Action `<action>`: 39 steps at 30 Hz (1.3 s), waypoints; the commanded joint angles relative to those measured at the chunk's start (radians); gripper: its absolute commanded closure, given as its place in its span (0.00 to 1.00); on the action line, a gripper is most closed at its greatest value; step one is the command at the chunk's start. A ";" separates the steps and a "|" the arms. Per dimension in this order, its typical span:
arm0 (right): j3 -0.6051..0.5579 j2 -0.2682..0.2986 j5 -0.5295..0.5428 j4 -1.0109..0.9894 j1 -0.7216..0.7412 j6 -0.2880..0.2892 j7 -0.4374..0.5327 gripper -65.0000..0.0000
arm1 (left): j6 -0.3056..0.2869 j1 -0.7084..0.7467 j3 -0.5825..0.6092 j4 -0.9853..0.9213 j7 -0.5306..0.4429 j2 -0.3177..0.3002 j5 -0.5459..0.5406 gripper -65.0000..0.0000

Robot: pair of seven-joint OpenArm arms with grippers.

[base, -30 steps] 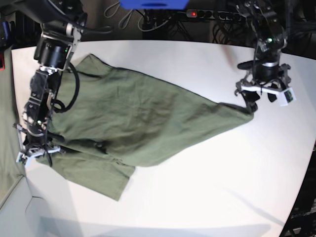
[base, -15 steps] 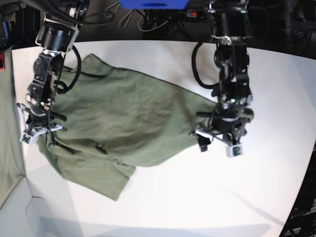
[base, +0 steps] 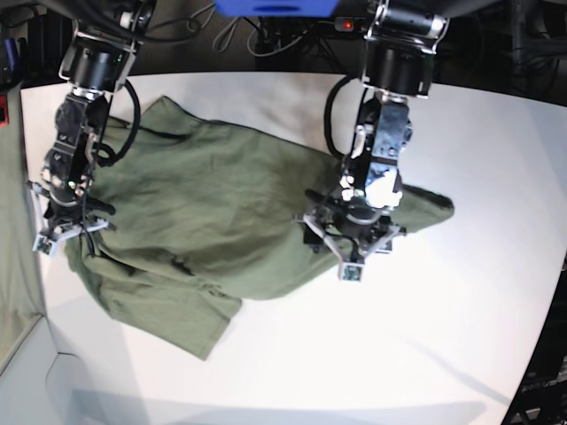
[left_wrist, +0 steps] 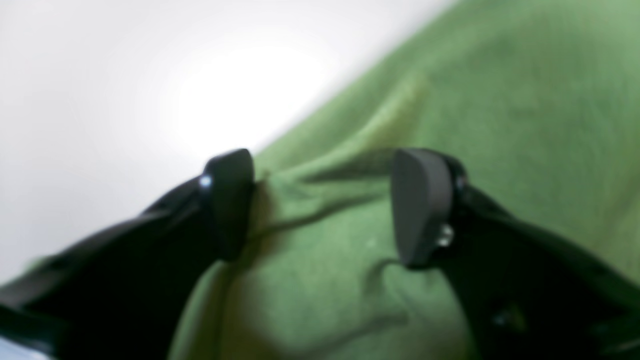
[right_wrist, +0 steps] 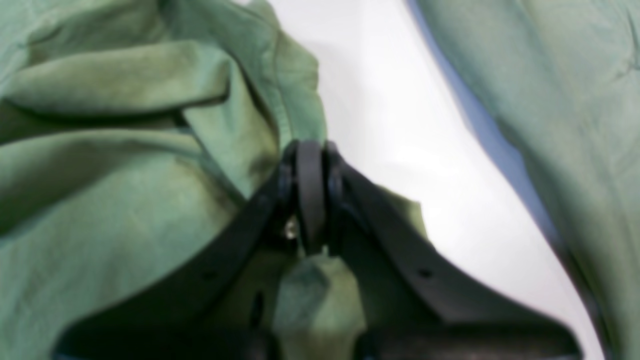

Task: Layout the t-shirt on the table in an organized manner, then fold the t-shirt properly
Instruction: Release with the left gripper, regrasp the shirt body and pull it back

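Beyond the far table edge: a blue object (base: 276, 7) top centre, a power strip with a lit red switch (base: 347, 25) just right of it, loose cables (base: 232, 34) looped in the dark behind; green fabric (base: 11, 266) along the left border.

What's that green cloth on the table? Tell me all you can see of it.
It is an olive-green t-shirt of soft, cotton-like cloth, spread crumpled and slanted over the white table, not yet folded. The right gripper is shut on its edge; the left gripper is open over a fold near its other end.
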 commanded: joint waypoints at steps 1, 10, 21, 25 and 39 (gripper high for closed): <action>0.002 0.011 -0.004 0.020 0.019 0.000 0.022 1.00 | -0.005 -0.013 0.009 0.011 -0.014 0.006 0.006 0.48; 0.002 0.011 -0.004 0.020 0.027 0.000 0.024 1.00 | 0.003 0.086 -0.063 0.266 -0.008 -0.024 0.001 1.00; 0.002 0.011 -0.004 0.020 0.027 0.000 0.030 1.00 | -0.005 0.363 0.029 0.752 -0.003 -0.027 0.009 1.00; 0.002 0.011 -0.004 0.020 0.024 0.000 0.027 1.00 | -0.005 0.461 0.160 0.729 -0.003 -0.065 0.011 1.00; 0.002 0.011 -0.004 0.018 0.021 0.000 0.024 1.00 | 0.001 0.577 0.441 0.680 -0.003 -0.367 0.003 0.98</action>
